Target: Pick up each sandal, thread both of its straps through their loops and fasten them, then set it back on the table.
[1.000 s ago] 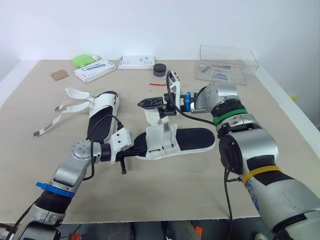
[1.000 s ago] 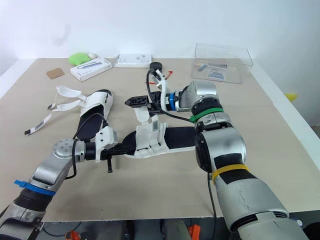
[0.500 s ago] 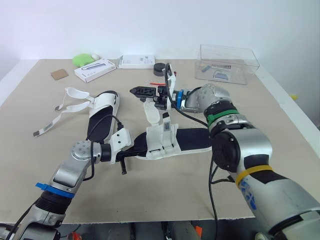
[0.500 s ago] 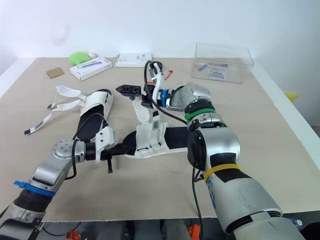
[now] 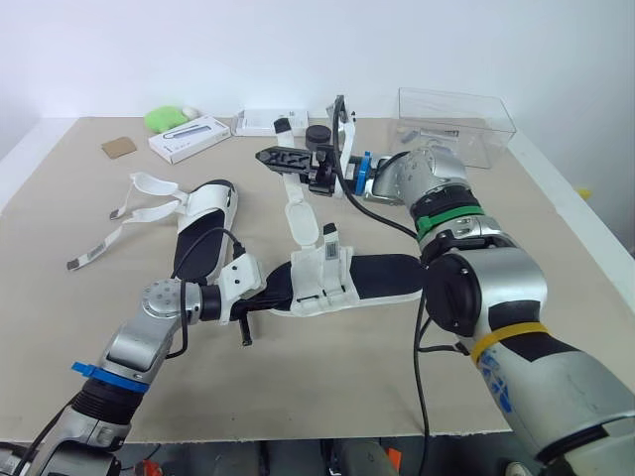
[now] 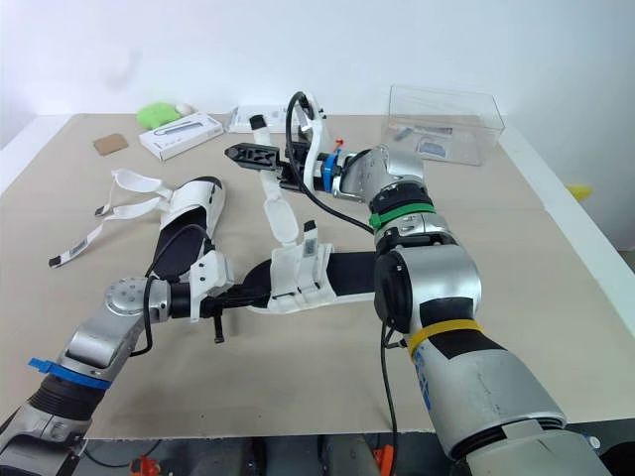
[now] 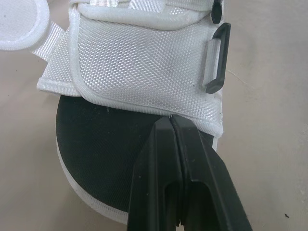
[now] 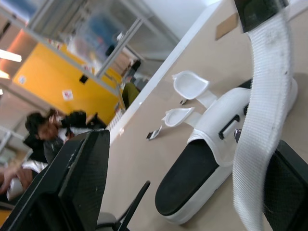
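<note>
Lying flat, white sandal (image 5: 319, 280) — black footbed (image 5: 385, 275), strap (image 5: 298, 210) raised

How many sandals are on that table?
2. One sandal lies toward the left of the table, its straps undone and spread out. The other sandal lies in the middle, one strap raised up to the right pincer. None seems hidden.

A plain white wall (image 5: 198, 50) rises behind the beige tabletop's (image 5: 327, 387) far edge. The right wrist view shows an orange wall (image 8: 45, 79), glass partitions (image 8: 91, 33) and a person (image 8: 36, 130).
</note>
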Robot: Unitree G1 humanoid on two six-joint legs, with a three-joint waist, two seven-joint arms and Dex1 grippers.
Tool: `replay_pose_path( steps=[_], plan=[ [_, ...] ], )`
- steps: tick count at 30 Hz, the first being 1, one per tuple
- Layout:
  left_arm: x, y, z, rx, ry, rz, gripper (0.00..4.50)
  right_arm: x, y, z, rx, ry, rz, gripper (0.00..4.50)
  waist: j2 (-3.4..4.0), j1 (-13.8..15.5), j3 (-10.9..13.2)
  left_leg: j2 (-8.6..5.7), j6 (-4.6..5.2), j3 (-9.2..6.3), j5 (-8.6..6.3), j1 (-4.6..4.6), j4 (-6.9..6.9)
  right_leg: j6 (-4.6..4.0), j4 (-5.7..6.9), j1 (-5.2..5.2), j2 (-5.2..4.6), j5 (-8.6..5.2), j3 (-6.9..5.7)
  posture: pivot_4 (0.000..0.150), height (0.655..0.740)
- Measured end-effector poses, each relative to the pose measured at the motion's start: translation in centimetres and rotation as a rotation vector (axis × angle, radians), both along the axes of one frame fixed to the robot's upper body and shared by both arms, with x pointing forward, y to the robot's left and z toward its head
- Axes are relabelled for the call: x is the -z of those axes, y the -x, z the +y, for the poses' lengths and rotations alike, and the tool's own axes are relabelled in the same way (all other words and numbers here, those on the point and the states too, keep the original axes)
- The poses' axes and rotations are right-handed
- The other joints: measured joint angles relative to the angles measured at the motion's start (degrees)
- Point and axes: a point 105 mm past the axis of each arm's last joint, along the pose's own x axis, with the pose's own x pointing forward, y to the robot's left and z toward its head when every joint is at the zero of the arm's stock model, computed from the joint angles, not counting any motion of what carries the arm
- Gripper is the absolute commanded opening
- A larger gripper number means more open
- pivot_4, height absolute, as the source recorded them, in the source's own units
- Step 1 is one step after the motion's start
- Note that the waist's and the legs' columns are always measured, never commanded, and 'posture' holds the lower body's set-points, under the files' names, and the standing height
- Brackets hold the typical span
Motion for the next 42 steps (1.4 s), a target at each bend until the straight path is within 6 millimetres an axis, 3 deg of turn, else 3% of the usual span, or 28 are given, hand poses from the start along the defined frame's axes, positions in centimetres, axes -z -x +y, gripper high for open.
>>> replay_pose_path(
  steps=[7,10,15,18,21,23,25,29,32,35,40,42],
  plan=[
    [0.0,-0.1,-0.2,0.000,0.009,0.004,0.00,2.4,0.1,-0.3,-0.008,0.106,-0.049,0.09,0.00,0.1,0.0,-0.10,-0.03,-0.10,0.02,-0.05,0.06,0.02,0.05,0.01,-0.13,0.01,-0.07,0.150,0.7400],
    [0.0,-0.1,-0.2,0.000,0.009,0.004,0.00,2.7,0.0,-0.5,-0.011,0.148,-0.125,0.09,0.00,0.1,0.0,-0.12,-0.03,-0.13,0.02,-0.06,0.06,0.02,0.06,0.01,-0.15,0.01,-0.10,0.150,0.7400],
    [0.0,0.0,-0.3,0.003,0.014,0.005,0.00,2.5,1.6,-1.1,-0.073,0.211,-0.469,0.09,0.00,0.2,0.0,-0.17,-0.03,-0.33,0.02,-0.14,0.08,0.05,0.06,0.02,-0.17,-0.01,-0.22,0.150,0.7400],
    [0.1,0.0,-0.3,0.001,0.016,0.006,0.00,2.4,4.1,-1.7,-0.128,0.228,-0.765,0.09,0.01,0.3,0.0,-0.17,-0.03,-0.36,0.02,-0.16,0.10,0.07,0.08,0.00,-0.17,-0.02,-0.27,0.150,0.7400],
    [0.1,0.0,-0.3,-0.003,0.017,0.008,0.00,3.3,8.0,-2.2,-0.241,0.244,-1.162,0.09,0.01,0.3,0.0,-0.18,-0.03,-0.40,0.02,-0.12,0.10,0.11,0.07,0.04,-0.13,-0.05,-0.28,0.150,0.7400],
    [0.1,-0.1,-0.3,-0.006,0.019,0.009,0.00,5.6,10.9,-2.7,-0.375,0.287,-1.458,0.09,0.00,0.3,0.0,-0.22,-0.04,-0.39,0.03,-0.05,0.11,0.16,0.06,0.11,-0.07,-0.07,-0.27,0.150,0.7400],
    [0.1,-0.1,-0.2,-0.013,0.019,0.008,0.00,8.0,12.4,-3.3,-0.523,0.369,-1.701,0.09,0.03,0.2,0.0,-0.26,-0.09,-0.29,0.11,0.00,0.14,0.25,0.08,0.12,-0.06,-0.01,-0.19,0.150,0.7400],
    [0.2,-0.3,-0.2,-0.025,0.018,0.019,0.00,9.5,12.4,-3.8,-0.660,0.468,-1.952,0.09,0.01,-0.2,0.0,-0.25,-0.12,-0.11,0.23,0.27,0.16,0.22,0.14,0.24,-0.05,0.01,0.03,0.150,0.7400],
    [0.3,-0.3,-0.2,-0.028,0.017,0.030,0.00,10.2,11.7,-3.9,-0.715,0.539,-2.042,0.09,-0.01,-0.2,0.0,-0.23,-0.12,-0.17,0.23,0.74,0.06,0.03,0.18,0.65,-0.04,-0.15,0.01,0.150,0.7400],
    [0.3,-0.3,-0.1,-0.027,0.017,0.032,0.00,10.4,11.0,-3.7,-0.729,0.584,-2.048,1.02,-0.01,-0.2,0.0,-0.22,-0.12,-0.25,0.23,0.77,0.04,-0.09,0.25,0.66,-0.05,-0.22,0.02,0.150,0.7400],
    [0.3,-0.3,-0.2,-0.027,0.018,0.034,0.00,8.9,10.4,-3.2,-0.687,0.599,-2.105,3.49,0.00,-0.1,0.0,-0.22,-0.14,-0.34,0.24,0.77,0.05,-0.13,0.30,0.68,-0.05,-0.24,-0.02,0.150,0.7400],
    [0.4,-0.3,-0.3,-0.027,0.018,0.039,0.00,8.3,10.3,-3.5,-0.678,0.603,-2.106,3.49,-0.01,-0.1,0.0,-0.22,-0.14,-0.34,0.24,0.79,0.05,-0.13,0.29,0.71,-0.06,-0.24,-0.03,0.150,0.7400]
  ],
)
